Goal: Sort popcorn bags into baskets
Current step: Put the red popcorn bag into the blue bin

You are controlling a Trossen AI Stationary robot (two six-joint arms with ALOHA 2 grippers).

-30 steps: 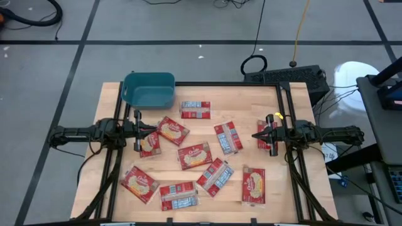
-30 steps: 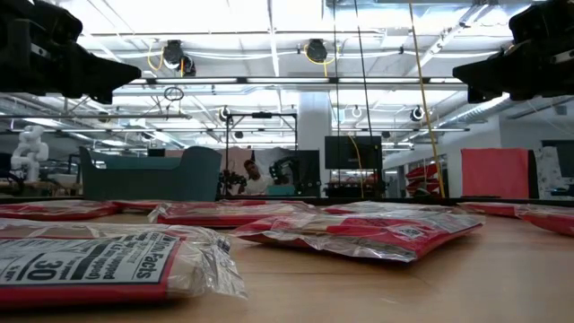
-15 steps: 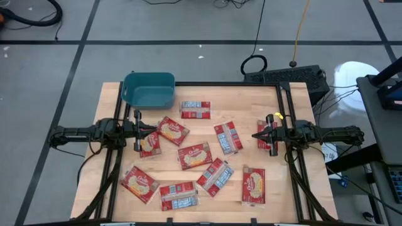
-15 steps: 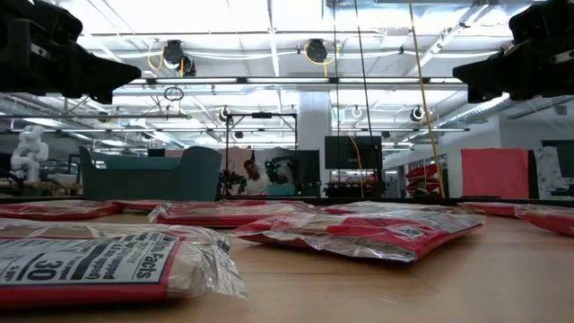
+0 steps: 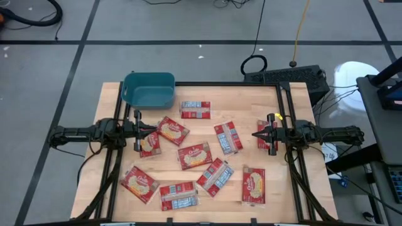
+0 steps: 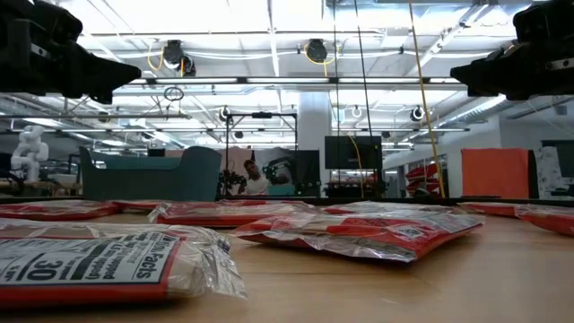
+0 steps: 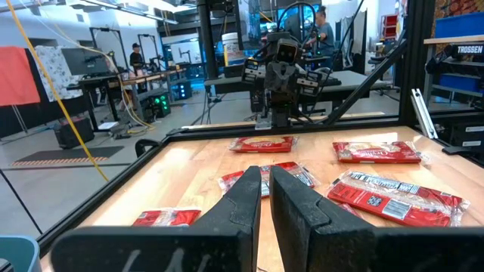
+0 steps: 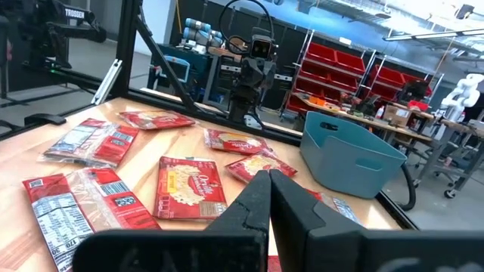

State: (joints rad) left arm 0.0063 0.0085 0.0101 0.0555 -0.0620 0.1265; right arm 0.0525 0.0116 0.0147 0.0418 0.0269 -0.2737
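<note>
no change is noted against the earlier frames in the high view: both arms and all packets are found in the same places; in the low view the right arm's dark outline at the upper right sits very slightly differently

left end effector (image 5: 155, 131) is held high over the left side of the bench (image 5: 251, 100), fingers nearly pressed together with a thin gap, nothing pinched; a packet lies beneath its tip. right end effector (image 5: 254, 135) is held over the right side, fingers pressed together, nothing pinched

count, high view: ten popcorn bags (image 5: 195, 156) are seen spread flat over the bench, one partly hidden under the right arm; none is in the basket. one teal basket (image 5: 149, 89) is seen at the far left corner of the bench

writing: "30" and part of a facts panel are read on the nearest packet (image 6: 99, 266) in the low view; "trossen" is read on a sign in the room in the left wrist view; a brand on the red packet face reads "orville" in the right wrist view
</note>
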